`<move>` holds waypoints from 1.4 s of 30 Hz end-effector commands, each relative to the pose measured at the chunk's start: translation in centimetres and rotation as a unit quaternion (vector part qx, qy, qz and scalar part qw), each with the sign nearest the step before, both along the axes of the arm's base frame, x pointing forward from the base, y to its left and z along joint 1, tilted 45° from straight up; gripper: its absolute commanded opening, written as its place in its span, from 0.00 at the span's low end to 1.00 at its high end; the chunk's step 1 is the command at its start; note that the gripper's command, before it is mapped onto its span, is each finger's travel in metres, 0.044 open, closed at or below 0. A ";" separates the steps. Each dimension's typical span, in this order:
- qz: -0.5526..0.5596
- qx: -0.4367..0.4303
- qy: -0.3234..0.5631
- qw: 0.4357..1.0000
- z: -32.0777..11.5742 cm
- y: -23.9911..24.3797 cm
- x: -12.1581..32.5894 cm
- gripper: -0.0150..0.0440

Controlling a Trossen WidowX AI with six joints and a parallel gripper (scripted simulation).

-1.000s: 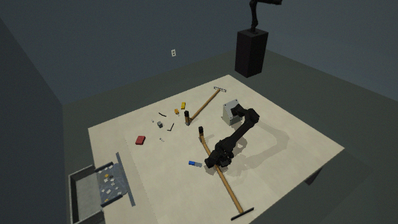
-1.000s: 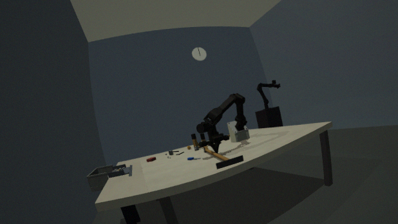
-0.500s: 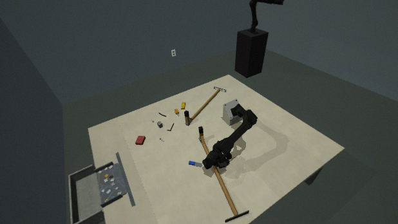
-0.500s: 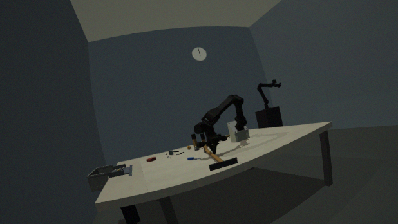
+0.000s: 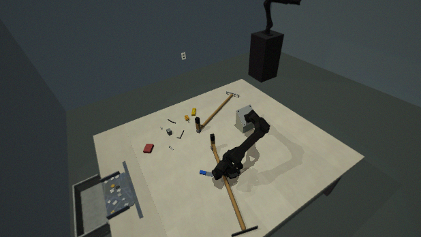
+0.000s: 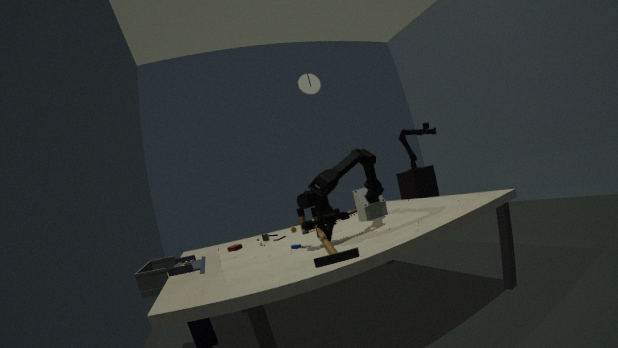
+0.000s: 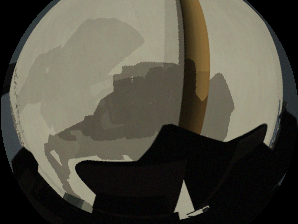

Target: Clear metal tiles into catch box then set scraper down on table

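Observation:
The long scraper (image 5: 234,201) (image 6: 327,244) (image 7: 197,35) lies on the table, with a wooden handle, a dark flat blade (image 5: 244,231) (image 6: 336,257) near the front edge and a black upright grip (image 5: 212,137) at its other end. My gripper (image 5: 234,174) (image 6: 328,235) (image 7: 166,128) is shut and empty, low over the middle of the handle. Its exact height and any contact are hard to tell. Several pale tiles (image 5: 114,202), a few yellowish pieces and a dark round one lie on the steel plate (image 5: 127,191). The grey catch box (image 5: 92,206) (image 6: 150,285) adjoins the plate's far side; no tiles show inside.
A wooden rake (image 5: 218,110) with its own upright grip lies behind the scraper. A blue-handled tool (image 5: 202,172) (image 6: 296,246) lies left of my gripper. A red block (image 5: 148,148) (image 6: 234,247), yellow pieces (image 5: 193,112) and small hardware lie farther back. A raised bar (image 5: 133,188) edges the plate.

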State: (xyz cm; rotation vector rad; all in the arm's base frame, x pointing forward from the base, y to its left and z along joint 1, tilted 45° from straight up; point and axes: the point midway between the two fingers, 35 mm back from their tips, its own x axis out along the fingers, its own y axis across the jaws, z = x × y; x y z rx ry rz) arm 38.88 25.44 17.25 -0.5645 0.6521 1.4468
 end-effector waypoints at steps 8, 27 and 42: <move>0.003 0.001 0.001 1.000 -0.4 0.0 1.1 0.25; 0.003 0.001 0.000 1.000 -0.8 -0.3 2.9 0.25; -0.001 -0.001 -0.002 1.000 2.7 -3.5 3.1 0.25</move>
